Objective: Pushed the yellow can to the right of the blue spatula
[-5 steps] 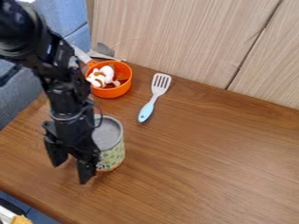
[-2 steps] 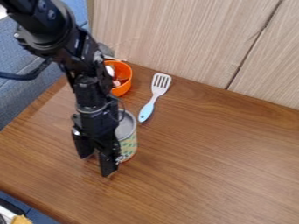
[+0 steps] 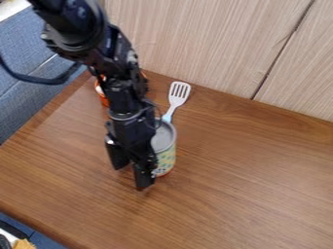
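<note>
Camera view, looking down at a slant on the table (image 3: 253, 180). The arm (image 3: 118, 58) comes in from the upper left and hangs over the left half of the wood. Its gripper (image 3: 131, 178) is low, near the tabletop, with the two fingers apart and nothing I can make out between them. The right-hand finger is up against the can's left side, or just beside it; I can't tell true contact from this angle.

Can (image 3: 166, 154): upright, open end up, directly right of the gripper. It sits on the near side of the spatula (image 3: 177, 97), its rim overlapping the end of the blue handle in my view. I can't tell whether the two touch. The spatula lies flat, slotted head toward the far wall (image 3: 208, 44). An orange pot (image 3: 104, 100) is at the far left, mostly hidden behind the arm.

Progress: I judge the push partly done. The can is lined up roughly with the handle, in front of it, so not yet clearly to the right. Left to do: more sideways travel rightward, until it sits well past the spatula, then back the gripper off. The wood to the right looks good for that.
</note>
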Robot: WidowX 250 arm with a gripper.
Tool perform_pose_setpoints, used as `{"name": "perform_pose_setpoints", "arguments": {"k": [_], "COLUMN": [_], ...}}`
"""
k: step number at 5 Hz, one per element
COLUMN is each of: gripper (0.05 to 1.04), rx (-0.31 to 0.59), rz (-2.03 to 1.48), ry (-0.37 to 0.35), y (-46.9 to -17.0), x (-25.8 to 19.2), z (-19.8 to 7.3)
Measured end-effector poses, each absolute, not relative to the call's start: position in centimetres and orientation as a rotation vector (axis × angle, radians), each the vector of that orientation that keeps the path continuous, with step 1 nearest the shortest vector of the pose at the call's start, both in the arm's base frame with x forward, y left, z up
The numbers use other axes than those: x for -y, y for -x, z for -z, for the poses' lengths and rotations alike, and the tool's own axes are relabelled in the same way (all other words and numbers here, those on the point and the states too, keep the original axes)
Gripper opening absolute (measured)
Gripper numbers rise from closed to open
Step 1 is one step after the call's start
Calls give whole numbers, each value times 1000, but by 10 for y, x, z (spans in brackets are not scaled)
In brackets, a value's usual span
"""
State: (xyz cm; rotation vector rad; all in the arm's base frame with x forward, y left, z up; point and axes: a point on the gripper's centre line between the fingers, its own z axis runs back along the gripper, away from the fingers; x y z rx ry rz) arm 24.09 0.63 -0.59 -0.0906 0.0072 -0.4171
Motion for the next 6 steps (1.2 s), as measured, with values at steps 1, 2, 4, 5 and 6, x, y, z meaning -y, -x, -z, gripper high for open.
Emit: {"name": "perform_pose_setpoints", "arguments": {"k": [1, 2, 4, 5, 6], "gripper": [1000, 1000, 1000, 1000, 1000], "rx": [16, 22, 45, 66, 62], "rz": [463, 488, 482, 483, 481], "ry": [113, 130, 134, 141, 137], "y": [-252, -263, -296, -304, -302], "x": [10, 24, 38, 40, 40], "z": [5, 8, 6, 2, 2]}}
